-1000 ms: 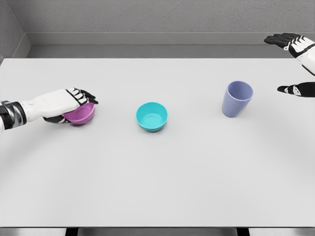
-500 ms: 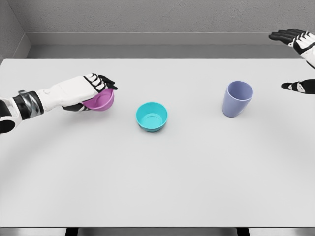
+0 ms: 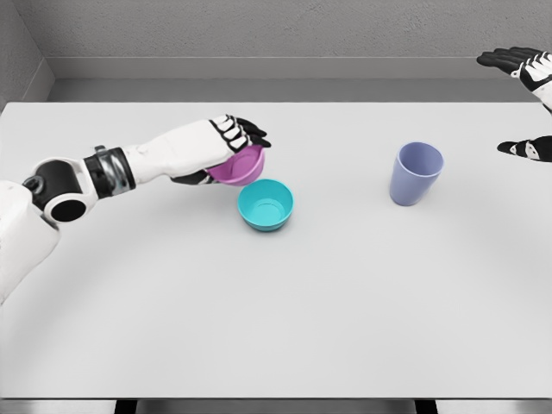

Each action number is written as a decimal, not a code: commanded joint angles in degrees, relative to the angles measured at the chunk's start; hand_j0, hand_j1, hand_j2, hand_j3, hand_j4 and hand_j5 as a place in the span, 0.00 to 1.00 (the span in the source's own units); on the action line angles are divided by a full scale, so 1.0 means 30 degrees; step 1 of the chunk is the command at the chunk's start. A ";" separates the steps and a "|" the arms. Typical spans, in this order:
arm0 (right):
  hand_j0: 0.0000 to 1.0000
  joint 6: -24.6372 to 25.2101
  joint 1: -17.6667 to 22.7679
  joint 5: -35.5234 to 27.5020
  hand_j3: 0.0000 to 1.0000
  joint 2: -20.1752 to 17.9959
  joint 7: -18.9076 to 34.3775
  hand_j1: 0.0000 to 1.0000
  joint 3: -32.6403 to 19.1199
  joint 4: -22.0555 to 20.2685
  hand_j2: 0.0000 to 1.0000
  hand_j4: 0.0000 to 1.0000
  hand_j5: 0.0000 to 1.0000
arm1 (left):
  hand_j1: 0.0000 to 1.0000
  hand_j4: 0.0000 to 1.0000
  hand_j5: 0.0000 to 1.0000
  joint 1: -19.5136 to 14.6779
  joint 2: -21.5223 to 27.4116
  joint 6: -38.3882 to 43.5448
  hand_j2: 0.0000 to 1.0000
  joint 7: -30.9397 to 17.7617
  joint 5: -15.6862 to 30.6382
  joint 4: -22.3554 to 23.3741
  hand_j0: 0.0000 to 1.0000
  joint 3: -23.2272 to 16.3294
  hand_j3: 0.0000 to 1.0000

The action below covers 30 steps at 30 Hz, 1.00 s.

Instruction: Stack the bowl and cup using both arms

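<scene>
Under both arms spreads the broad white flat table (image 3: 276,302), the largest thing in view. On it, just below and to the right of the left hand (image 3: 226,142), sits the small teal plastic bowl (image 3: 266,203), upright and open. That left hand is clamped over the small purple plastic bowl (image 3: 239,166), fingers draped across its rim, holding it clear of the table and tilted, its lower edge close above the teal bowl's far-left rim. Well off to the right of that hand stands the lavender plastic cup (image 3: 416,172), upright and untouched. Beyond the cup, at the picture's right edge, the right hand (image 3: 526,103) shows only in part, dark fingers (image 3: 502,59) spread and holding nothing.

The step in hand looks like carrying the purple bowl to nest it in the teal one. The next move would call for shifting a little further right, levelling the bowl over the teal opening, then lowering and letting go. The cup would then be the right hand's job.
</scene>
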 commanded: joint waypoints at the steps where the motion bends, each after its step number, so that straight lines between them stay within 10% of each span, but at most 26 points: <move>1: 1.00 -0.0001 0.0000 -0.0092 1.00 -0.0037 -0.0011 1.00 0.0004 -0.0020 1.00 1.00 1.00 | 0.55 0.55 0.55 -0.0029 -0.0570 0.0035 0.55 -0.0139 -0.0072 -0.0090 0.55 -0.0426 0.55; 17: 1.00 -0.0001 0.0000 -0.0063 1.00 -0.0036 -0.0011 1.00 0.0004 -0.0020 1.00 1.00 1.00 | 0.60 0.60 0.60 -0.0176 -0.0482 0.0035 0.60 -0.0139 -0.0980 -0.0295 0.60 -0.1775 0.60; 26: 1.00 0.0028 0.0000 -0.0092 1.00 -0.0037 -0.0011 1.00 0.0004 -0.0049 1.00 1.00 1.00 | 0.99 0.99 0.99 -0.0176 -0.0453 0.0035 0.99 -0.0139 -0.0980 -0.0296 0.99 -0.1775 0.99; 30: 1.00 -0.0001 0.0000 -0.0092 1.00 -0.0066 -0.0011 1.00 -0.0026 -0.0020 1.00 1.00 1.00 | 1.00 1.00 1.00 -0.0176 -0.0482 0.0035 1.00 -0.0139 -0.0980 -0.0295 1.00 -0.1775 1.00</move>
